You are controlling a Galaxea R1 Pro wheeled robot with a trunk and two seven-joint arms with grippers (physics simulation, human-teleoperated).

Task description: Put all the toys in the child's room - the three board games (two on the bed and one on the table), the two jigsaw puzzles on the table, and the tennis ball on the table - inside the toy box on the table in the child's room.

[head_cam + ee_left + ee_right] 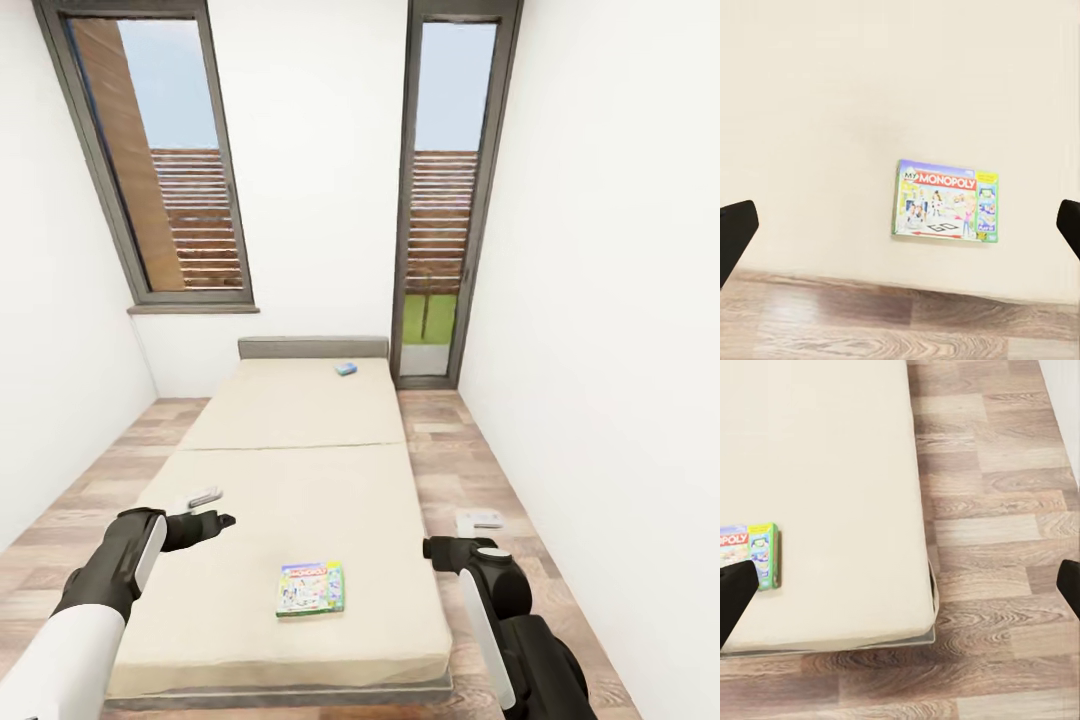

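Note:
A green-edged board game with a white colourful cover lies flat on the bed near its foot; the left wrist view shows its cover, and the right wrist view its end. A small blue board game rests by the grey headboard. My left gripper hovers open over the mattress, left of the green-edged game. My right gripper is open past the bed's right side, above the floor. The table, toy box, jigsaw puzzles and tennis ball are out of view.
White walls close in on both sides. Two tall dark-framed windows stand behind the headboard. Wood plank floor runs along the bed's right side, with another strip on the left.

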